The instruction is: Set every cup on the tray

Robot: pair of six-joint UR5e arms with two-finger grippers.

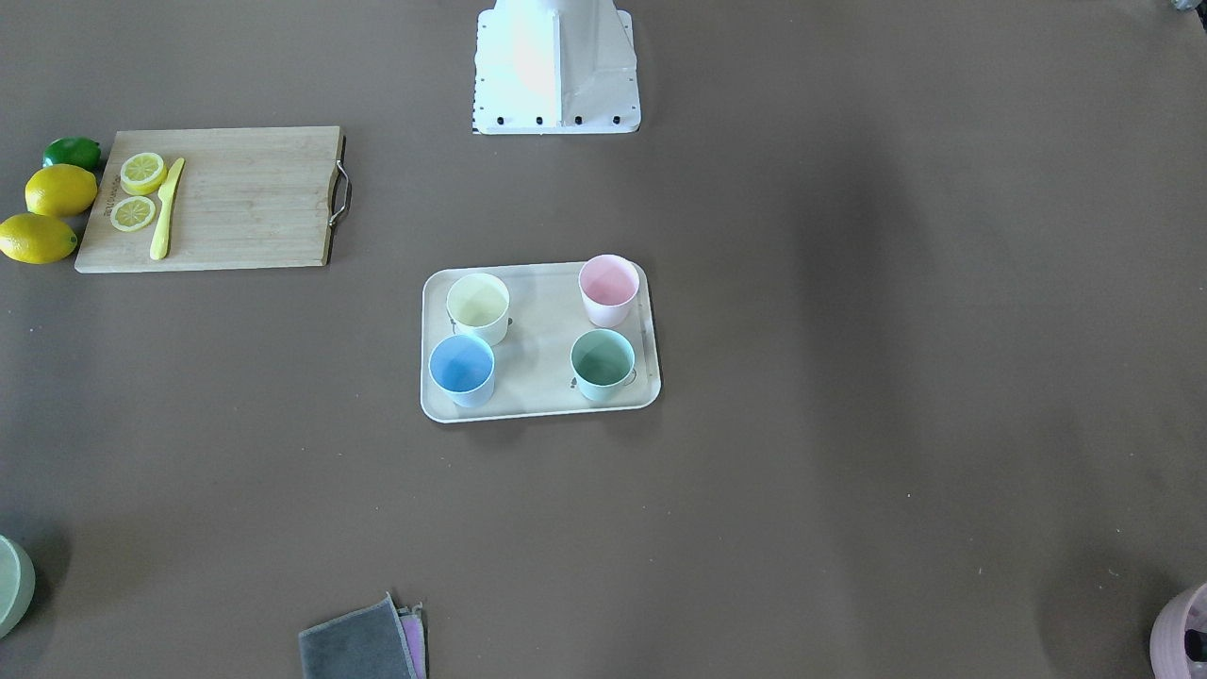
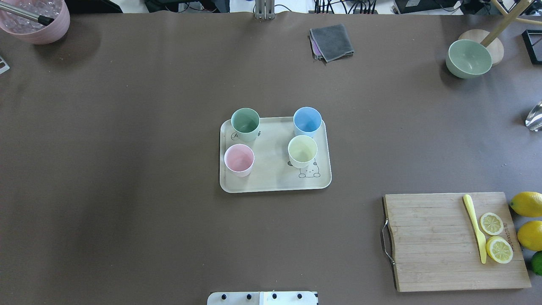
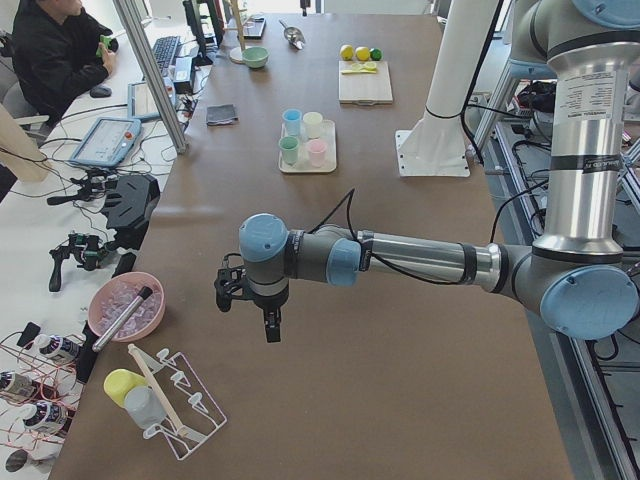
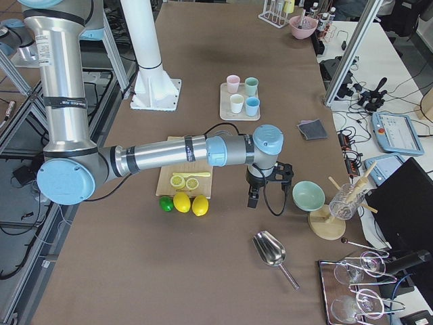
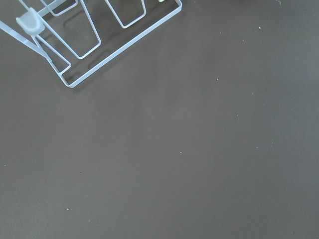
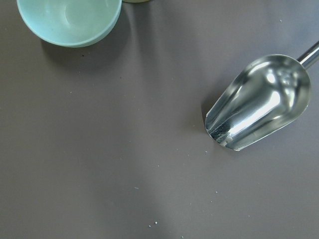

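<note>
The cream tray (image 2: 275, 182) with a cartoon animal lies at the table's middle. All four cups stand upright on it: pale yellow (image 2: 302, 150), pink (image 2: 239, 159), light blue (image 2: 307, 120) and mint green (image 2: 245, 123). My left gripper (image 3: 270, 330) shows only in the exterior left view, far from the tray, near a pot and a wire rack. My right gripper (image 4: 254, 200) shows only in the exterior right view, past the cutting board near a bowl. I cannot tell whether either is open or shut.
A wooden cutting board (image 2: 427, 241) carries lemon slices and a yellow knife, with lemons beside it. A pale-green bowl (image 2: 468, 58), a mauve pot (image 2: 36, 19) and a grey cloth (image 2: 331, 41) lie at the far edge. A metal scoop (image 6: 259, 104) and a wire rack (image 5: 94, 40) lie under the wrists.
</note>
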